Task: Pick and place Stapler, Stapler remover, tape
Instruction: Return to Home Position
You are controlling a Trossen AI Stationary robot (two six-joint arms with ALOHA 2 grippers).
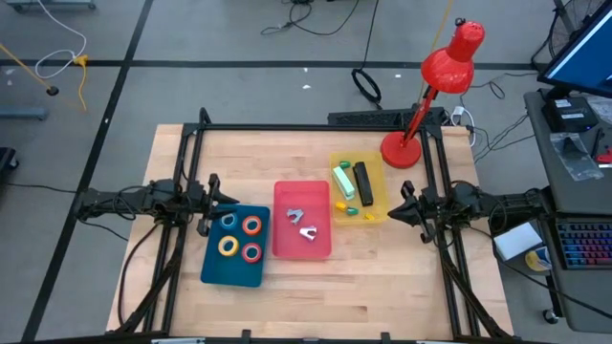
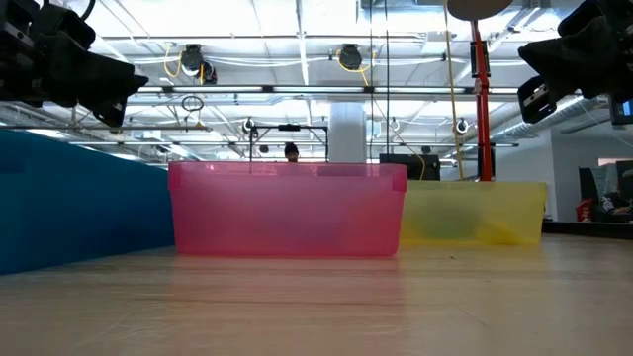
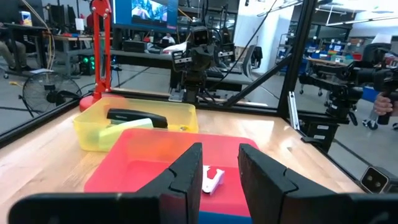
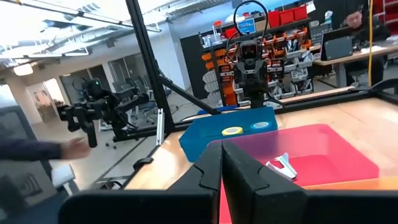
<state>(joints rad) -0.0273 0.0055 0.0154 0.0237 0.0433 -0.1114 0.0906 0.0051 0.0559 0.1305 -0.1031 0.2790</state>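
Four small tape rolls lie flat in the blue tray [image 1: 212, 266]: blue [image 1: 228, 222], orange [image 1: 251, 225], yellow [image 1: 229, 246] and red [image 1: 251, 252]. Two grey staple removers [image 1: 295, 215] [image 1: 307, 231] lie in the pink tray [image 1: 302, 247]. A green stapler [image 1: 342, 182] and a black stapler [image 1: 363, 182] rest in the yellow tray [image 1: 378, 162]. My left gripper [image 1: 212, 196] hovers open at the blue tray's far-left corner, raised above the table. My right gripper [image 1: 406, 203] hovers shut just right of the yellow tray. The left wrist view shows one remover [image 3: 212, 179] beyond the open fingers.
A red desk lamp stands with its base [image 1: 402, 150] at the table's far right corner, close to the yellow tray. Black frame bars run along the far edge and both sides. Bare wood lies near the front edge [image 1: 316, 306]. A person's hand [image 4: 74, 148] shows beyond the table.
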